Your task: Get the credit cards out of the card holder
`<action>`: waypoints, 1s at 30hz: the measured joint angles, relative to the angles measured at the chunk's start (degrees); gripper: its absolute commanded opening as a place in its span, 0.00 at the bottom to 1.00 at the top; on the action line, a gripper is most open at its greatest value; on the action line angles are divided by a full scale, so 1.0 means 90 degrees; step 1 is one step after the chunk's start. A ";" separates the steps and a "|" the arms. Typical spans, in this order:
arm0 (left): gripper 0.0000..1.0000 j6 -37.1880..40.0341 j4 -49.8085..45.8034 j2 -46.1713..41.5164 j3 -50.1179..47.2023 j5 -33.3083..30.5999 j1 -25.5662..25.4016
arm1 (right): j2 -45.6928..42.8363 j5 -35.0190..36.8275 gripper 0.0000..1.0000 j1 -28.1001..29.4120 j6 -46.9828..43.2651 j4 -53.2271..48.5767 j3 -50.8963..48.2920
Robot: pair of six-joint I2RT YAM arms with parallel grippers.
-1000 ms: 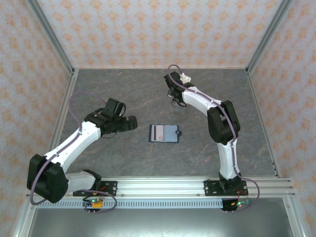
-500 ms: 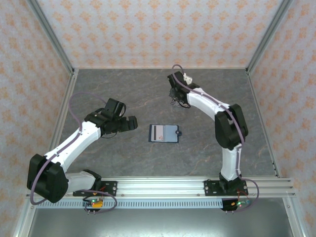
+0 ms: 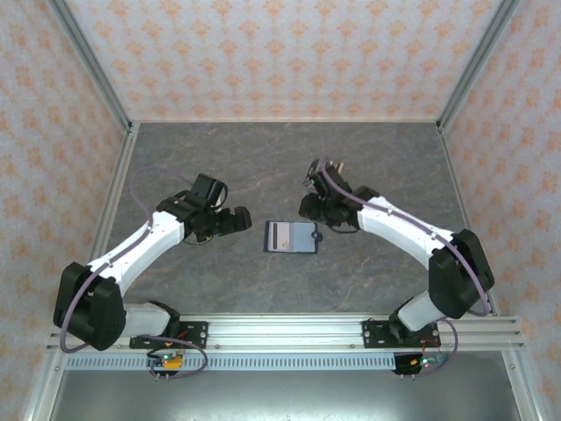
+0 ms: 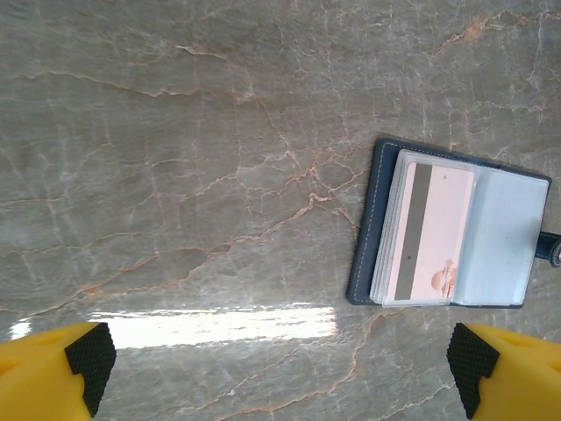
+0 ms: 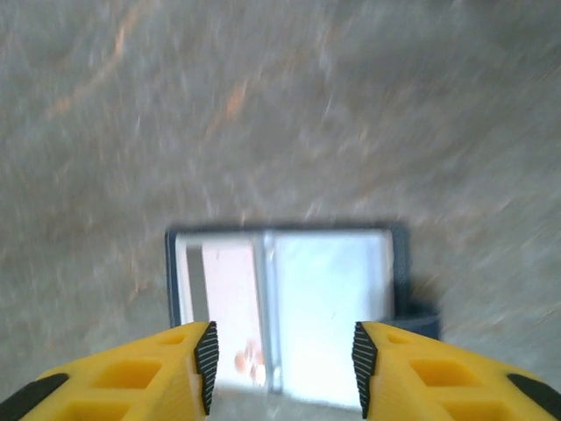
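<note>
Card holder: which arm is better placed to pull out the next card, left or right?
Right, probably. The right gripper hangs just beside the open card holder, jaws part open and lined up on it. The left gripper, wide open, stands off to its side.

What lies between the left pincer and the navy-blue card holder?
Nothing: the top view shows bare grey marbled tabletop between the left pincer and the open navy-blue card holder.
</note>
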 measured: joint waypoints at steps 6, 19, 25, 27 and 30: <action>0.95 -0.0335 0.0384 0.0607 0.0095 0.0340 -0.0442 | 0.0384 -0.0974 0.35 0.0136 0.0301 0.0697 -0.0554; 0.78 -0.1207 0.1328 0.1605 0.0301 0.0629 -0.0862 | 0.1246 -0.1700 0.28 0.0104 0.0097 0.1129 -0.0260; 0.59 -0.1501 0.1661 0.1991 0.0321 0.0789 -0.0884 | 0.1248 -0.1836 0.26 0.0085 0.0100 0.1338 -0.0374; 0.54 -0.1554 0.1715 0.2101 0.0340 0.0835 -0.0916 | 0.1256 -0.1836 0.25 0.0080 0.0102 0.1370 -0.0386; 0.47 -0.1588 0.1778 0.2244 0.0408 0.0891 -0.0962 | 0.1307 -0.1819 0.24 0.0075 0.0100 0.1377 -0.0393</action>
